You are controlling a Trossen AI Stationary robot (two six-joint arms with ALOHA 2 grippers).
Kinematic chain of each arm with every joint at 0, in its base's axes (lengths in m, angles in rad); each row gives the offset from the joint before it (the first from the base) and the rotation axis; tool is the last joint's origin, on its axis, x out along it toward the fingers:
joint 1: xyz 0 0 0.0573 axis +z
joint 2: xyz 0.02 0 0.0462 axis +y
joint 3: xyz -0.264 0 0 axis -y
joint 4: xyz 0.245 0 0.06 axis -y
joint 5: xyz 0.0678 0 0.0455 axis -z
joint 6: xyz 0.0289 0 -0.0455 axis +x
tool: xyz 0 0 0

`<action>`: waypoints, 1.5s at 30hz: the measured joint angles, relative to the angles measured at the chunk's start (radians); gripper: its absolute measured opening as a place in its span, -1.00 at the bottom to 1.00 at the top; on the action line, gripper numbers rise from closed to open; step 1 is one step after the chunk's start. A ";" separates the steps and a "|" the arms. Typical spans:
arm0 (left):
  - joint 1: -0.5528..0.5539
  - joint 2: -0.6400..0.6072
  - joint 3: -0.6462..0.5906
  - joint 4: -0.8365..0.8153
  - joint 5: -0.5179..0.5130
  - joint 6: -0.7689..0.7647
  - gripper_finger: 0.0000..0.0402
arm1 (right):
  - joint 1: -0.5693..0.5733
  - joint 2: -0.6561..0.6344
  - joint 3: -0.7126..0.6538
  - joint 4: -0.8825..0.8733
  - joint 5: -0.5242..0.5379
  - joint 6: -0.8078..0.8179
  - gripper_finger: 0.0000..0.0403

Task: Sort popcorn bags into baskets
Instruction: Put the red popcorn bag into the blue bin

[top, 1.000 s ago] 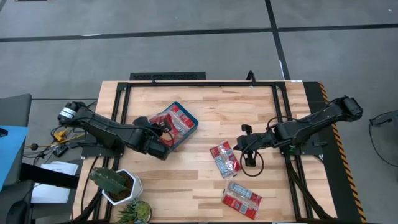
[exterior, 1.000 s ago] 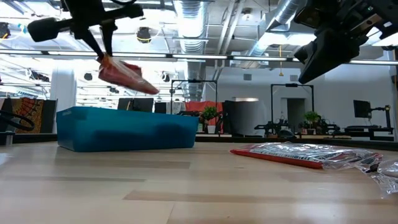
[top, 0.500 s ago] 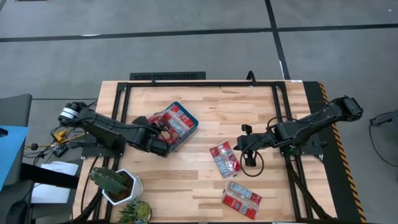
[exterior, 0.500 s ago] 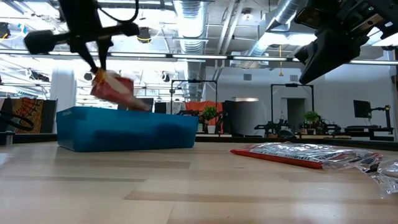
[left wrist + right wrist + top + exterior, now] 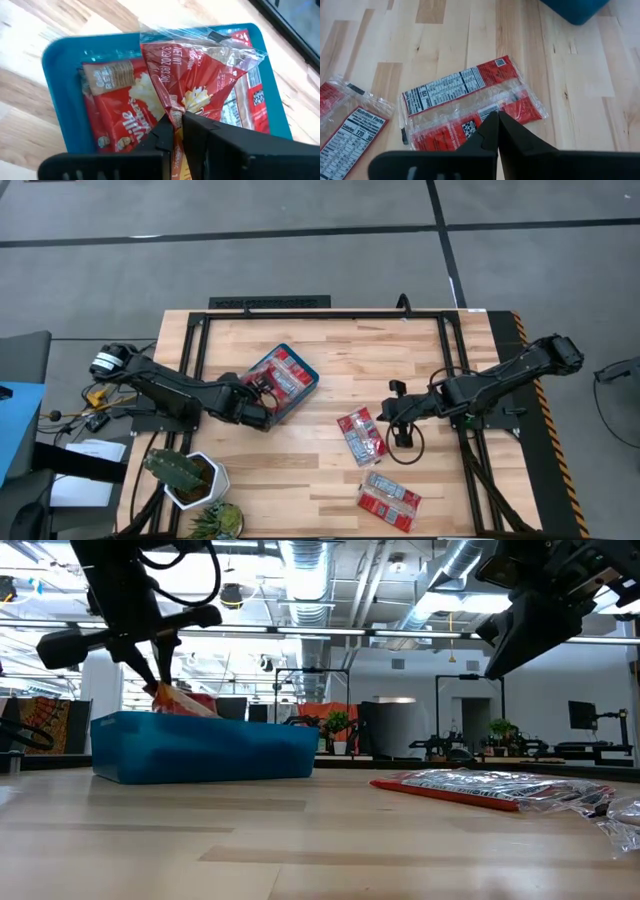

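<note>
We found the left gripper over the teal tray, its fingers pinched tight on the edge of a red popcorn bag that hung down into the tray (in the low view only a corner of this bag showed above the blue wall). Under it, more red bags lay flat in the tray, which sat on the wooden table left of the middle.

The right gripper hovered above the table on the right side, its fingers pressed together and holding nothing. Directly below it lay a loose bag, print side up; in the high view we saw this bag near the table's centre and another one near the front edge. A white pot with a cactus stood at the front left corner.
</note>
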 joint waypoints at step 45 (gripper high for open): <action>-0.116 0.421 0.213 1.088 0.110 0.600 -0.03 | 0.097 0.134 -0.140 0.173 -0.006 0.085 -0.75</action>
